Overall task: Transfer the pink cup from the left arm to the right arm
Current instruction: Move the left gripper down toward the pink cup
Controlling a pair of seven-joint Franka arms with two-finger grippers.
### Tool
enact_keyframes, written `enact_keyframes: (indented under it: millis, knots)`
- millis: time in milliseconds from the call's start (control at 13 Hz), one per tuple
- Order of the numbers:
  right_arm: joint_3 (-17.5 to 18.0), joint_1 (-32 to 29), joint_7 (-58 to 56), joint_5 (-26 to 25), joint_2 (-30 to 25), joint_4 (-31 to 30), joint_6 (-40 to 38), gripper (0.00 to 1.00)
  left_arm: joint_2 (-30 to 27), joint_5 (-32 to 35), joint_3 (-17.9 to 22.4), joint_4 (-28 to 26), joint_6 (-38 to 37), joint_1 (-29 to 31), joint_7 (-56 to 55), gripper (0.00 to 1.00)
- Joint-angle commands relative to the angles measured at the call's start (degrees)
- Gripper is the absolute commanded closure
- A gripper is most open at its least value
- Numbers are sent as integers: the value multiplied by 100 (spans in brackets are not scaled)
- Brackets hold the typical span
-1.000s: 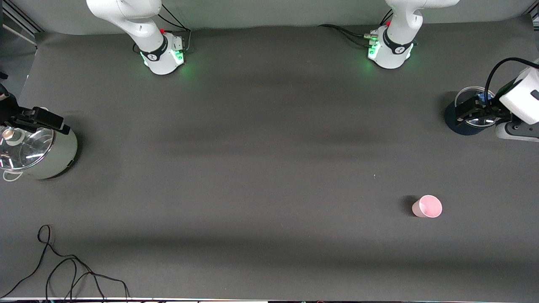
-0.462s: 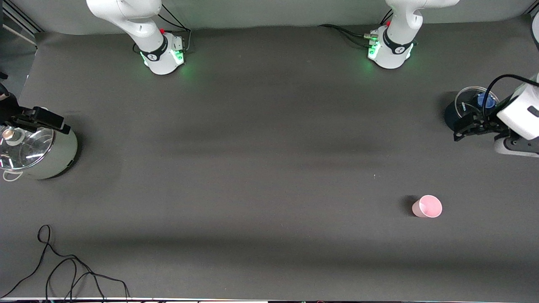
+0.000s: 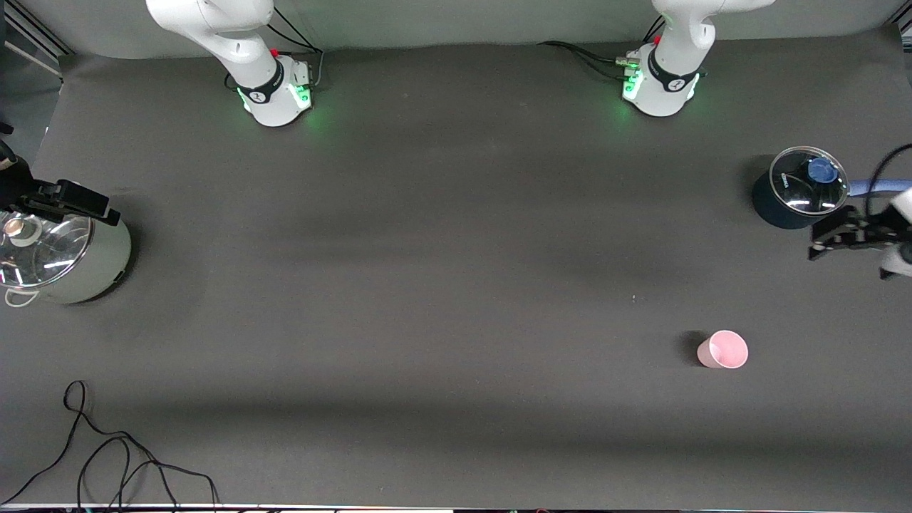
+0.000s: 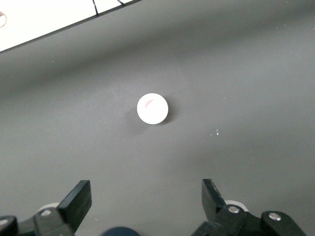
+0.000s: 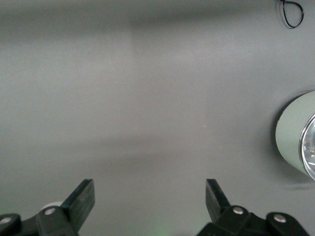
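Observation:
The pink cup [image 3: 723, 349] stands upright on the dark table mat toward the left arm's end, nearer to the front camera than the dark pot [image 3: 791, 199]. It shows from above in the left wrist view [image 4: 152, 108], well ahead of the fingers. My left gripper [image 3: 826, 239] hangs over the mat beside the dark pot, open and empty [image 4: 146, 199]. My right gripper [image 3: 85, 203] waits over the steel pot [image 3: 71, 263] at the right arm's end, open and empty [image 5: 150, 199].
The dark pot has a glass lid with a blue knob [image 3: 821, 169]. The steel pot has a glass lid [image 3: 35, 246] and shows in the right wrist view [image 5: 298, 135]. A loose black cable [image 3: 107, 456] lies near the front edge at the right arm's end.
My left gripper has moved off the dark pot toward the table's end, leaving its lid fully uncovered. The cup and the right arm have not moved.

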Motion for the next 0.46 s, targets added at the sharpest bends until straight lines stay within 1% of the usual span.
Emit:
enact_keyframes:
  millis: [0,154,385]
  knots:
    - [-1,-24,-130,89,25,86,-78,0,370,-523,-19,165,227,473,1200,0]
    - [-1,-33,-130,89,25,78,-87,0,642,-1085,-19,165,403,833,2211,0]
    - [-1,-33,-130,89,25,78,-87,0,1318,-2164,-19,235,632,1334,3678,0]
